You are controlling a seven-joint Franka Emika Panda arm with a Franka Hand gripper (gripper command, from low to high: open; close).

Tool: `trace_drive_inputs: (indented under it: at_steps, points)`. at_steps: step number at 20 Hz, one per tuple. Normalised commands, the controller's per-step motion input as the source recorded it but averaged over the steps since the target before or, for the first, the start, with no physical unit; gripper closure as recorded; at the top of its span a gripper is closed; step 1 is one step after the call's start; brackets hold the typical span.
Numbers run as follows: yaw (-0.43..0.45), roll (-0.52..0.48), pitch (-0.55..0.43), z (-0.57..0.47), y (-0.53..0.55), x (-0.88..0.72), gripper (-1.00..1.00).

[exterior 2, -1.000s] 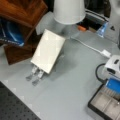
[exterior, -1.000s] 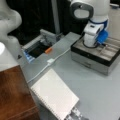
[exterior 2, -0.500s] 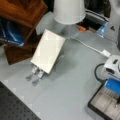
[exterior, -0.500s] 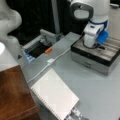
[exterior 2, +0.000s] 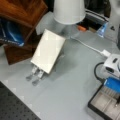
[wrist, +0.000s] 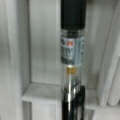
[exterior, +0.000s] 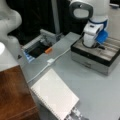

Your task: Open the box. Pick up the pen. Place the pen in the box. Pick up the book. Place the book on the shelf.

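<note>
Little has shifted since the earlier frames: the gripper (exterior: 93, 44) stays low over the open box (exterior: 96, 60) at two o'clock in a front view, letting go of the pen (wrist: 72, 57), which shows against the grey compartments in the wrist view. The pen looks light, stiff and slick, best pinched mid-barrel. The book (exterior: 54, 96) lies flat at six o'clock, beside the shelf (exterior: 13, 97) at eight o'clock; it seems heavier, rigid, best taken by an edge.

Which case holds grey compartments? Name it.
The box under the gripper, at a front view's right; the open case at the back shows a dark interior.
</note>
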Motion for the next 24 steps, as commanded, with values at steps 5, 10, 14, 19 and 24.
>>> trace_drive_inputs:
  at_steps: [5,10,14,19,24]
  points:
    - [0.224,-0.136,0.059,0.23,-0.47,-0.05,-1.00]
    - [0.228,-0.083,0.052,0.18,-0.56,-0.01,-1.00]
    - [0.220,-0.160,0.058,0.04,-0.37,-0.05,-1.00]
    - [0.285,-0.314,0.039,0.00,-0.41,-0.11,-1.00]
    - [0.317,-0.308,-0.020,0.00,-0.56,-0.17,-1.00]
